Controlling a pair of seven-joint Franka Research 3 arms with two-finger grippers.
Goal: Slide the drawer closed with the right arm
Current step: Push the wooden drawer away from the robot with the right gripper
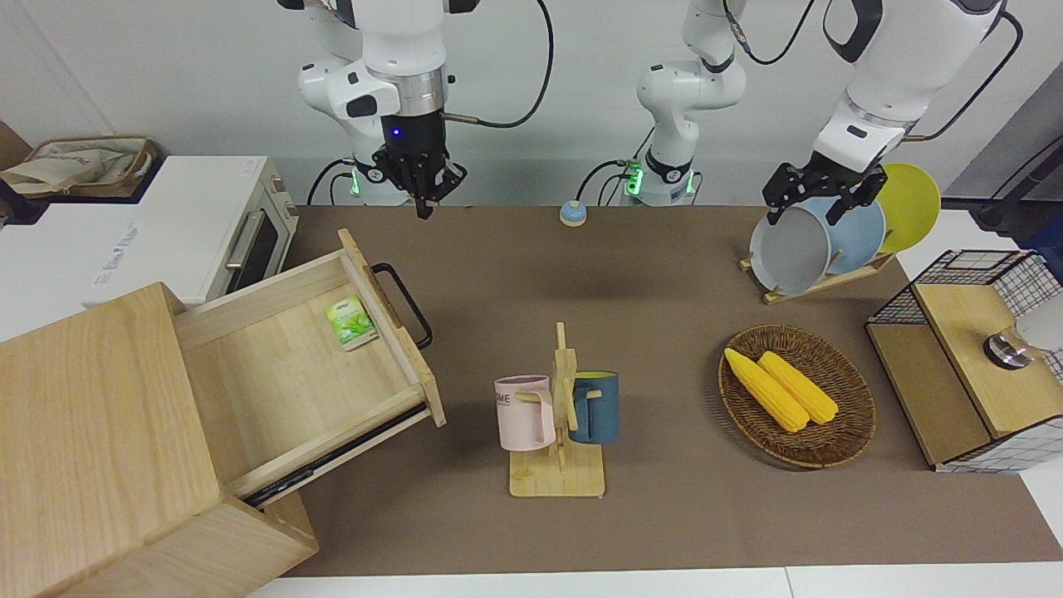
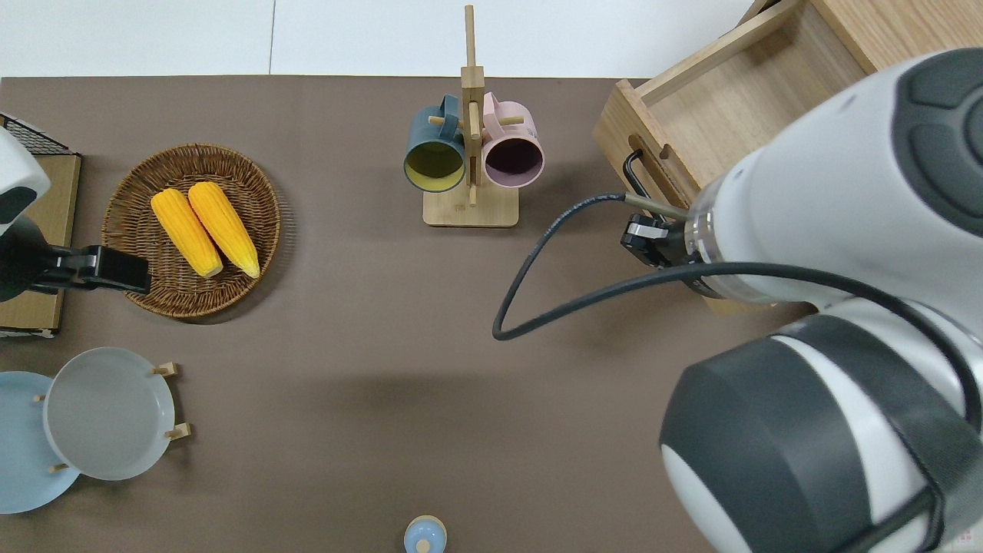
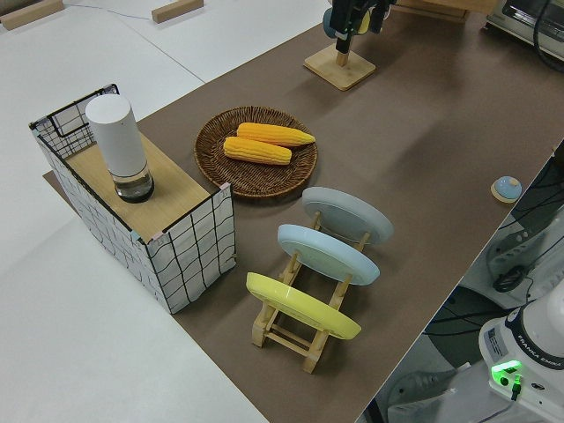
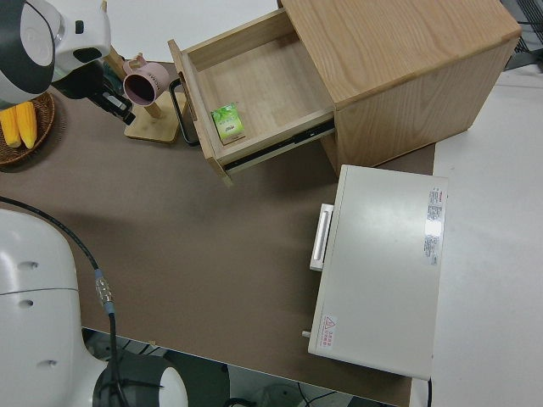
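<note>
The drawer (image 1: 299, 374) stands pulled far out of the pale wooden cabinet (image 1: 91, 440), its black bar handle (image 1: 404, 303) facing the table's middle. A green packet (image 1: 350, 322) lies inside it by the front panel. My right gripper (image 1: 423, 208), blue wrist light on, hangs fingers down and shut, holding nothing. The overhead view puts it (image 2: 641, 234) over the brown mat just off the drawer's front, by the handle's (image 2: 631, 165) end nearer the robots, not touching. The right side view shows the open drawer (image 4: 254, 93) and the gripper (image 4: 114, 100). The left arm is parked.
A white toaster oven (image 1: 208, 241) stands beside the cabinet, nearer the robots. A mug rack (image 1: 558, 415) with two mugs is mid-table. A corn basket (image 1: 797, 394), a plate rack (image 1: 822, 241) and a wire-mesh box (image 1: 972, 357) are toward the left arm's end. A small blue bell (image 1: 572, 213) sits near the bases.
</note>
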